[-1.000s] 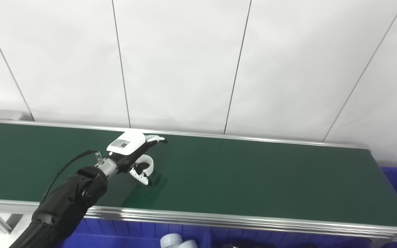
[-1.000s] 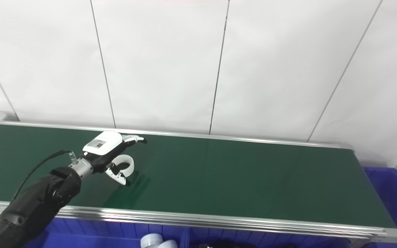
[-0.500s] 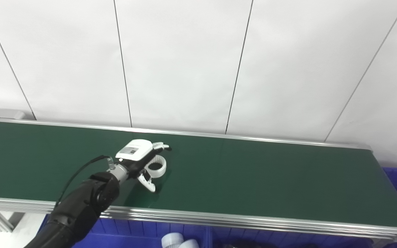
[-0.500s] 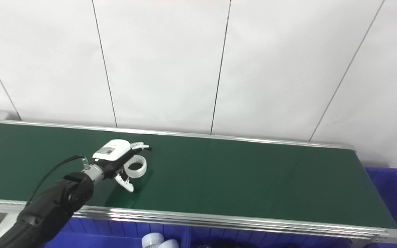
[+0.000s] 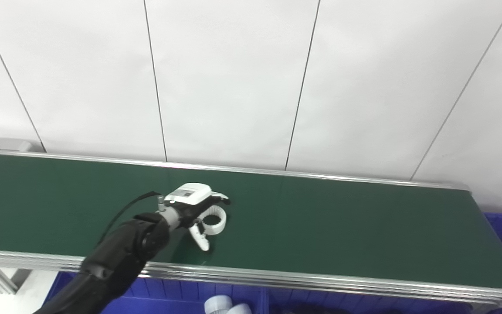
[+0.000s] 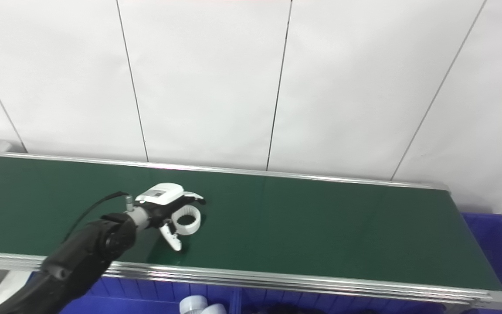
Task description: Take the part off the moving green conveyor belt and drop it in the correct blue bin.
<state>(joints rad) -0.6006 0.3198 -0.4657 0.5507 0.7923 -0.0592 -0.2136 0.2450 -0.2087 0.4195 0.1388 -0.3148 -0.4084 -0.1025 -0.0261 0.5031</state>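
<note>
Left hand (image 5: pixel 195 208) low over green belt (image 5: pixel 342 226), fingers spread around white ring part (image 5: pixel 213 220); grip contact unclear. Thumb nearer, fingers beyond.

White ring (image 5: pixel 213 220) (flat) on green belt (image 5: pixel 342 222)

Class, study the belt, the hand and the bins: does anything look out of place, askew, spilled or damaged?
Nothing stands out. The white ring part lies flat on the green belt, between the fingers and thumb of the left hand, not yet gripped. White parts sit in the blue bin below the belt's near edge.
</note>
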